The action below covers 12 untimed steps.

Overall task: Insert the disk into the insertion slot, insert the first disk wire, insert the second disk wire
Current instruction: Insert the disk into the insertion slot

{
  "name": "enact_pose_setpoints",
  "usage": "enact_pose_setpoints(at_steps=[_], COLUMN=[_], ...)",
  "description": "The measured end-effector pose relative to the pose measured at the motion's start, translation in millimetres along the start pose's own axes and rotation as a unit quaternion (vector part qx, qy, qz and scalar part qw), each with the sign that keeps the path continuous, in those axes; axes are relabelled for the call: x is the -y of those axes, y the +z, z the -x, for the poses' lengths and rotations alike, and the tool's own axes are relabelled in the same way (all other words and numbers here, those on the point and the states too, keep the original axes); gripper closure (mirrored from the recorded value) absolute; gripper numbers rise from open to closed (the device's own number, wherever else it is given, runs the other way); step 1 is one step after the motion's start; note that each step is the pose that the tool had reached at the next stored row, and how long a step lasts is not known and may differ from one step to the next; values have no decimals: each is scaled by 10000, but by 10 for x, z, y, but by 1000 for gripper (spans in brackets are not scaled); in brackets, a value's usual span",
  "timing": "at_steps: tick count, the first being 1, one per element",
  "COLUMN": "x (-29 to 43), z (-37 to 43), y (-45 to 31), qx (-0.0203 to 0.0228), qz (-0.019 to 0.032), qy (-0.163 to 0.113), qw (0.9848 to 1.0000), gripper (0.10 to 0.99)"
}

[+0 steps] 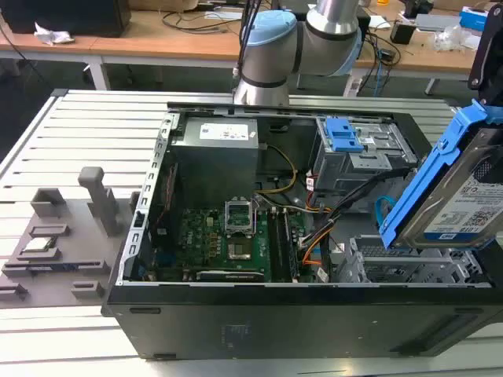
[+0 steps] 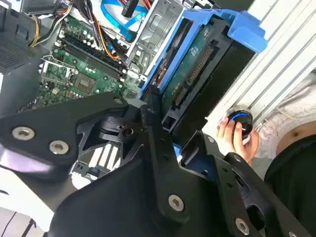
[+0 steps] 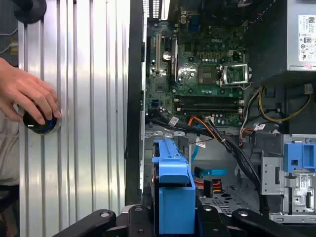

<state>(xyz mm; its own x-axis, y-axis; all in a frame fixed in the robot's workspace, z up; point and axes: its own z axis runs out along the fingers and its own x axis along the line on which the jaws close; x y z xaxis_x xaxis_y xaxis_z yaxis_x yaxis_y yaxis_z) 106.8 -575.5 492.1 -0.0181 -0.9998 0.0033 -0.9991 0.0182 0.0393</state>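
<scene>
Holding the disk [image 1: 474,200] clamped at one end in my gripper [image 2: 170,126], I have it hanging tilted above the open computer case [image 1: 236,322], at the exterior view's right. Its blue carrier bracket [image 1: 424,181] frames the silver body, and the white label faces outward in the exterior view. The disk sits over the insertion slot [image 1: 401,267], the grey perforated cage in the near corner of the case, but it is apart from the cage and none of it is inside. In the first wrist view the blue end of the carrier points down toward the cage's hole-patterned floor [image 3: 224,197].

Beside the cage lies the green motherboard [image 1: 228,236], with orange wires [image 1: 310,245] and a blue cable [image 1: 383,212] loose between the two. Further back stands a grey bay with a blue latch [image 1: 343,135], and next to it the power supply [image 1: 216,153].

The case rests on a slatted metal table [image 1: 78,133]. A person's hand [image 3: 27,91] is on that table outside the case wall, fingers over a round black knob with a blue ring [image 3: 39,124]; in the second wrist view the same hand is just beyond the disk
</scene>
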Motion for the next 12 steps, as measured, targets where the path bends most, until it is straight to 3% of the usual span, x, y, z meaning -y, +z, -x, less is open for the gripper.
enact_pose_setpoints(at_steps=[7, 12], x=[6, 9], z=[18, 179], y=[162, 281], qx=[0, -7], qz=[5, 5], qy=[0, 1], qw=[10000, 10000], gripper=[722, 722])
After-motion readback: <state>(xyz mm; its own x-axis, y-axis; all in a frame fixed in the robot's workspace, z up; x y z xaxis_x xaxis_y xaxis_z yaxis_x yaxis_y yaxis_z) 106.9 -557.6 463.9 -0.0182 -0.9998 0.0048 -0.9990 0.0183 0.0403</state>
